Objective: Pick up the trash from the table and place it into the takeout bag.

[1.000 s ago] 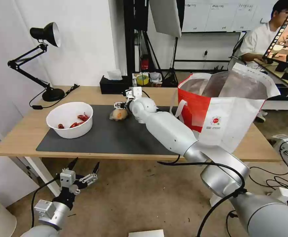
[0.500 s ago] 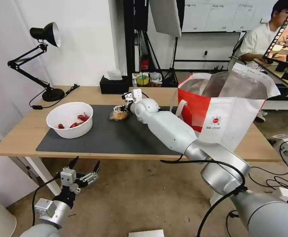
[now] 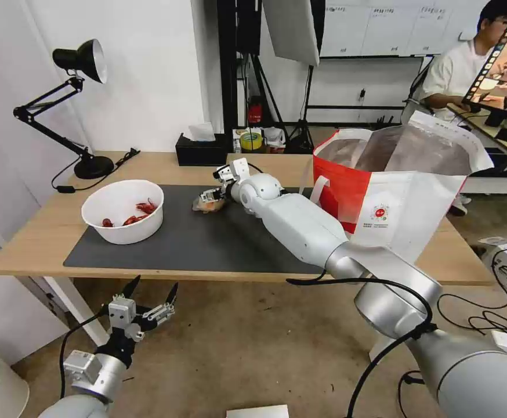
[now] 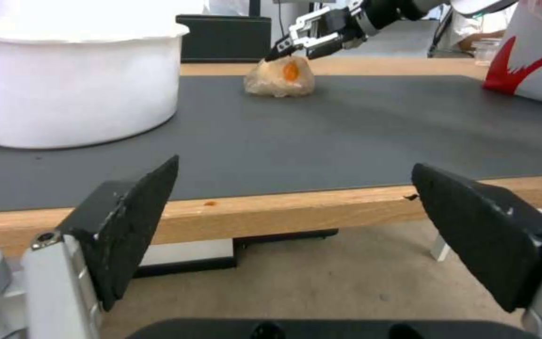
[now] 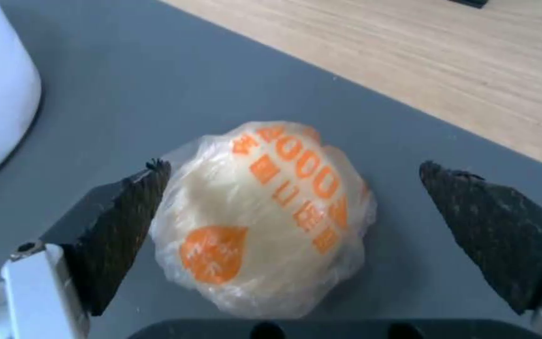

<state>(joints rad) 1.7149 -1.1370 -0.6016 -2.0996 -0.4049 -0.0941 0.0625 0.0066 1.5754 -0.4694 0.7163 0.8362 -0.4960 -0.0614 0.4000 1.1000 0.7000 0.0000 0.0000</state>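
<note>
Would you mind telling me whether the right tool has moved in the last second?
Yes. The right tool has dropped lower around the orange-printed plastic wad and edged slightly away from the takeout bag, toward the white bowl.

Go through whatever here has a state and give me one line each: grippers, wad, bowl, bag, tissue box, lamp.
Right gripper: open, fingers either side of the wad, one touching it.
Left gripper: open, in front of the table edge, holding nothing.
Wad: resting on the mat, not lifted.
Bowl: upright on the mat, red shells inside.
Bag: upright, mouth open.
Tissue box: a tissue sticking out.
Lamp: looks unlit.
</note>
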